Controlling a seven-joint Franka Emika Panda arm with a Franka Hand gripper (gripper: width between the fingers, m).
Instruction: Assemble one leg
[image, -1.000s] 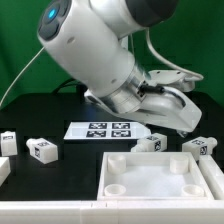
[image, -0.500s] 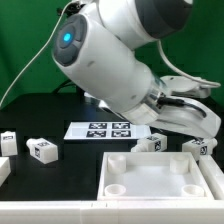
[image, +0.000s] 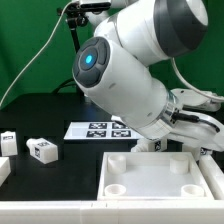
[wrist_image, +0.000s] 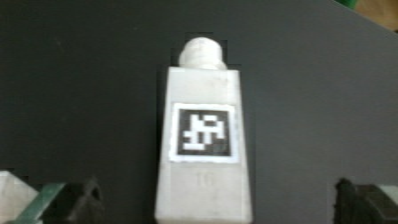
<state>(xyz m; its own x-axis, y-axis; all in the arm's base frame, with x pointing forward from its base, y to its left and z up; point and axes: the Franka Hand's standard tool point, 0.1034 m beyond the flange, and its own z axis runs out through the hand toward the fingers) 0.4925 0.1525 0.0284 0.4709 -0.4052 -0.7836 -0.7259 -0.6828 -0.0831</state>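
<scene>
In the wrist view a white square-section leg (wrist_image: 201, 130) lies on the black table, with a black-and-white tag on its upper face and a rounded peg (wrist_image: 203, 48) at its far end. My gripper (wrist_image: 217, 205) is open, with one dark fingertip (wrist_image: 71, 200) on each side of the leg's near end and a clear gap to it on both sides. In the exterior view the arm's bulk hides the gripper and part of this leg. Two more legs (image: 42, 150) (image: 8, 140) lie at the exterior view's left.
The large white tray-like panel (image: 160, 178) with round corner sockets lies at the front. The marker board (image: 96, 130) lies behind it, partly covered by the arm. A white part's edge (image: 3, 170) shows at the far left.
The arm has swung toward the exterior view's right and forward. It now partly covers the legs at the right that showed before. The parts on the table have not moved.
</scene>
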